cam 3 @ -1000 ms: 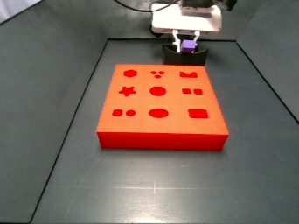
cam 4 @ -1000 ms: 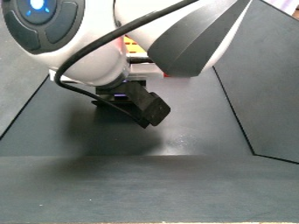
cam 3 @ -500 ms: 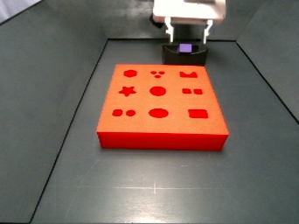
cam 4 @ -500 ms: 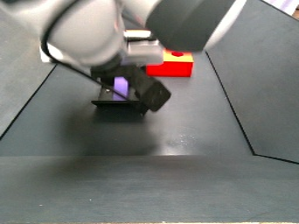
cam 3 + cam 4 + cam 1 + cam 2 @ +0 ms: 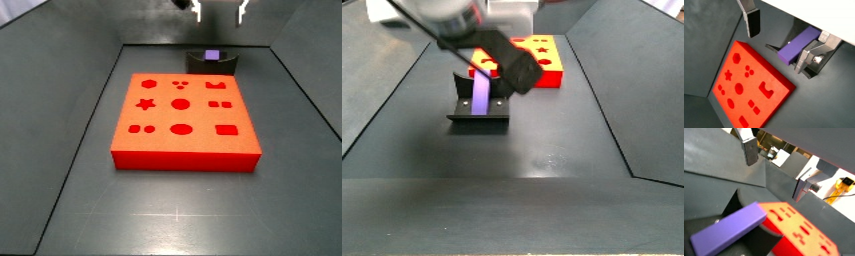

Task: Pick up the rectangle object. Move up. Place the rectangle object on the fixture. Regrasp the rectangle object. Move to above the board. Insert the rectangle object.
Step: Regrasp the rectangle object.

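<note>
The rectangle object is a purple block (image 5: 211, 54) lying tilted on the dark fixture (image 5: 214, 65) behind the red board (image 5: 183, 118). It shows in both wrist views (image 5: 796, 46) (image 5: 727, 228) and in a side view (image 5: 481, 92), leaning on the fixture (image 5: 480, 122). My gripper (image 5: 218, 8) is high above the fixture, open and empty. In both wrist views (image 5: 776, 52) (image 5: 774, 180) nothing is between the fingers (image 5: 751, 22), and the block lies well below them.
The red board (image 5: 744, 85) has several shaped cutouts, with a rectangular one at its near right in a side view. It lies close in front of the fixture (image 5: 772, 48). Dark sloped walls (image 5: 80, 120) border the floor.
The gripper has let go of the purple block and risen straight up from the fixture. The block stays on the fixture.
</note>
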Controlling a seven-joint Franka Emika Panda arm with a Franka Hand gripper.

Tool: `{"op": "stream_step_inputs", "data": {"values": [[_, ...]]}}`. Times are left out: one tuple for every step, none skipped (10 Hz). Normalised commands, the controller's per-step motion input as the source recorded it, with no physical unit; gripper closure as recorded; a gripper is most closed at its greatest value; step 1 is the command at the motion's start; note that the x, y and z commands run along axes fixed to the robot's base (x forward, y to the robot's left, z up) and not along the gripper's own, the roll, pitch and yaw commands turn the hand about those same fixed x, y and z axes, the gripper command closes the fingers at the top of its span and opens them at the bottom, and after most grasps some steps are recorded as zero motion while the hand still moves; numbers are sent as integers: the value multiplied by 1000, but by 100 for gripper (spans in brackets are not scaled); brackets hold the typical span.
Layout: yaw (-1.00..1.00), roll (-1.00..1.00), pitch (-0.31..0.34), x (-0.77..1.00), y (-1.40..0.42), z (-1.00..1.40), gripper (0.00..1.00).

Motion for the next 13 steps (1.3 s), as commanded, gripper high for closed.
{"op": "stream_step_inputs", "data": {"values": [[13,1000,40,-125,-824,1000,0],[12,1000,37,-114,-798,936,0],[11,1000,26,-126,-667,798,0],[11,1000,20,-127,-560,673,0],[11,1000,14,-82,-282,320,0],[11,1000,14,-62,-163,169,0],[11,1000,15,-10,-51,19,0],[11,1000,16,1,-33,25,0],[12,1000,13,-20,-36,34,0],[12,1000,9,-25,-31,28,0],[13,1000,2,-29,-28,5,0],[14,1000,-3,-30,-21,0,0],[15,1000,-10,-31,-20,5,0]]}}
